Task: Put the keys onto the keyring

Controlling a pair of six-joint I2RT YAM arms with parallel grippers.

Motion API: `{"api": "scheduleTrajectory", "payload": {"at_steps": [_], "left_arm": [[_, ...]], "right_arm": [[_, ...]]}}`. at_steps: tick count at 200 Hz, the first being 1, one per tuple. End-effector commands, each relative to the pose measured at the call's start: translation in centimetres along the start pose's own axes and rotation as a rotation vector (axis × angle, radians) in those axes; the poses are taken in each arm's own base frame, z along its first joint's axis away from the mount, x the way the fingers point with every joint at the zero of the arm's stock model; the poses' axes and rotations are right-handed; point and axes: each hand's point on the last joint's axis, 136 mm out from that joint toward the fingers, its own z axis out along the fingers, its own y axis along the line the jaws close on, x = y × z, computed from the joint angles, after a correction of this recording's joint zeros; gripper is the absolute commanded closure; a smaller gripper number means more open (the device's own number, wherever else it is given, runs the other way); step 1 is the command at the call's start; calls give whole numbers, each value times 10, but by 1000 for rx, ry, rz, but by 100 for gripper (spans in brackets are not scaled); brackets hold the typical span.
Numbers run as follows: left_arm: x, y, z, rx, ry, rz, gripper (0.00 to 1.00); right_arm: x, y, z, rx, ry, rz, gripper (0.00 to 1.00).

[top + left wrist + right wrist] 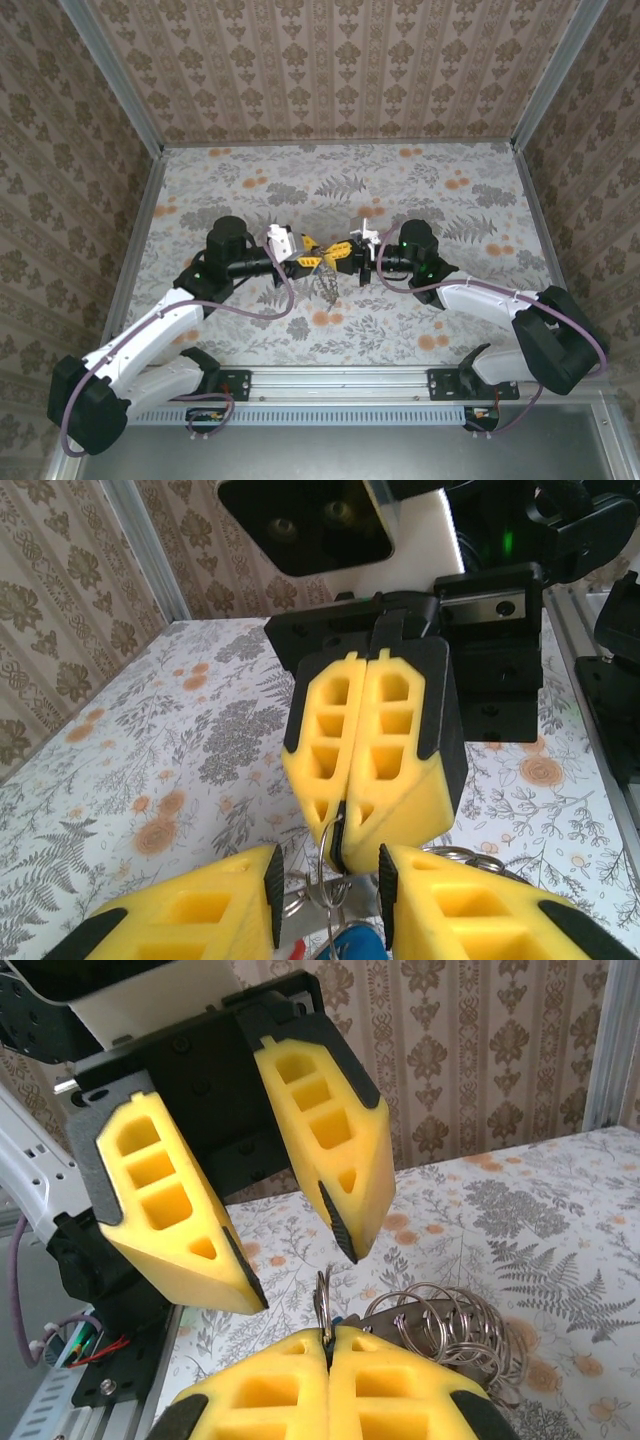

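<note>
Above the middle of the tabletop (450, 330), the keyring (323, 1305) is held in the air.
Right pincer (328, 1340) is pressed together, pinching it; left pincer (302, 1272) stands spread around it, with 1 blue key (352, 946) just beneath.

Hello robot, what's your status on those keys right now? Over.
Right gripper shut on keyring. Left gripper open, straddling it. Blue key and bunch of rings hang alongside. No obstruction seen.

Damask-papered walls (330, 60) enclose a floral-patterned tabletop (470, 190).
</note>
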Motion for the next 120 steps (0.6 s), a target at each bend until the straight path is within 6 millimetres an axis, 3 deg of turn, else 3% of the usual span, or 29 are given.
{"api": "scheduleTrajectory", "payload": {"at_steps": [1, 19, 56, 120], "left_arm": [[-2, -3, -3, 27, 1, -27, 69], [0, -2, -2, 31, 10, -38, 74], [-1, -2, 0, 47, 11, -42, 75], [-13, -5, -4, 63, -18, -13, 97]], "right_arm": [[-37, 3, 2, -4, -101, -116, 100], [-37, 5, 4, -14, -101, -120, 100], [-39, 7, 5, -19, -105, -127, 100], [-25, 11, 12, -34, -37, -145, 100]]}}
